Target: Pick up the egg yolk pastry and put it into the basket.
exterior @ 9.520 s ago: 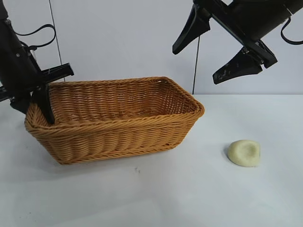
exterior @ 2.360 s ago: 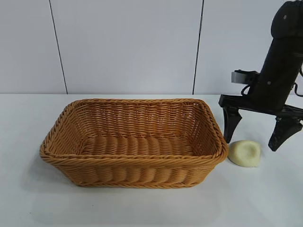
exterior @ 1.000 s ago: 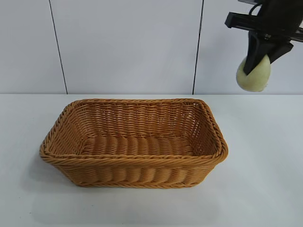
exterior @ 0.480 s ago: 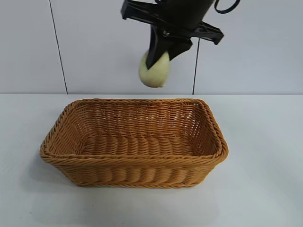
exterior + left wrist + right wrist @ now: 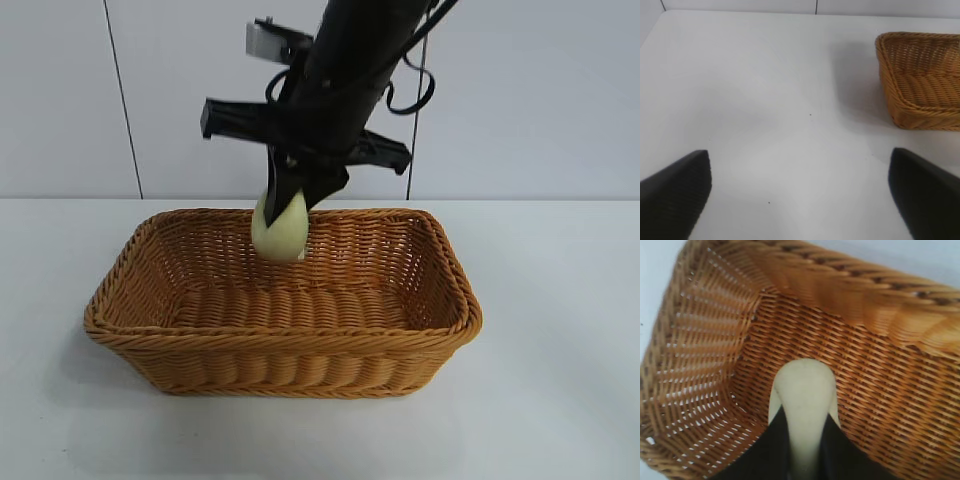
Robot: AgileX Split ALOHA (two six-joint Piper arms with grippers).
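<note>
A plain white desk (image 5: 560, 400) runs back to a pale panelled wall (image 5: 200, 90) with dark seams. The left gripper (image 5: 800, 200) hovers over bare desk, fingers spread and holding nothing, the basket (image 5: 280, 345) toward its 2 o'clock. The right gripper (image 5: 290, 215) is clenched on the pastry (image 5: 279, 229), which hangs just inside the basket near the far rim, at about 11 o'clock from its centre. Half a second ago it hung higher, clear above the rim.
</note>
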